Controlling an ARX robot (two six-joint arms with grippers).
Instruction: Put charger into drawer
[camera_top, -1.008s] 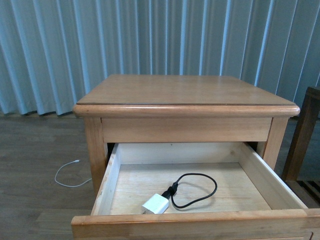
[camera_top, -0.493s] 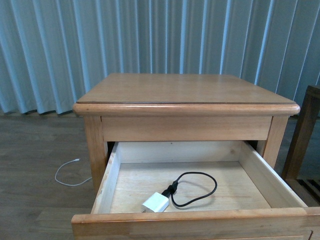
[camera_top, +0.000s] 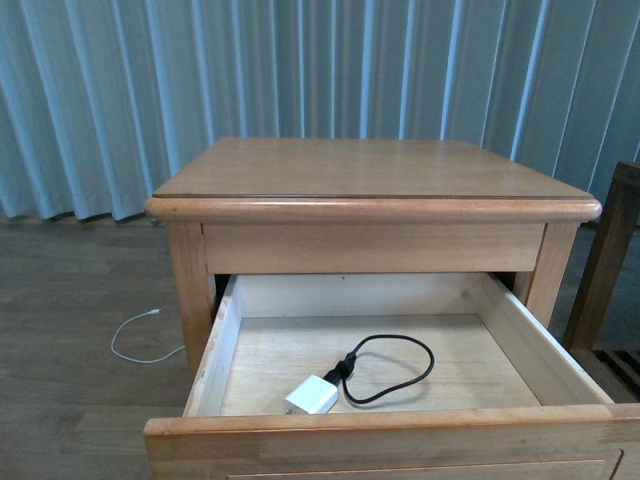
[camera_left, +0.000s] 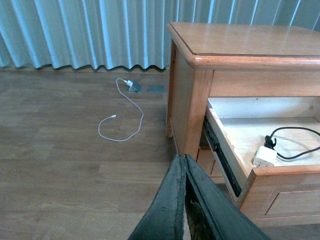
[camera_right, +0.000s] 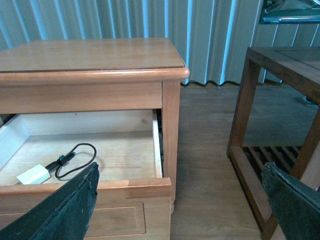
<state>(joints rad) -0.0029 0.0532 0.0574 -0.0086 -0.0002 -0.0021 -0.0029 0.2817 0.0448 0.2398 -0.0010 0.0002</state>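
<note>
The small white charger block (camera_top: 311, 395) with its looped black cable lay inside the open light-wood drawer (camera_top: 214, 352), near its front; placing looked done, only shutting perhaps left; left pincer (camera_left: 183, 159) sat pressed together, empty; right pincer (camera_right: 179, 172) spread wide, empty.

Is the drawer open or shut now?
Open. The drawer is pulled out, and the charger lies on its floor inside.
</note>
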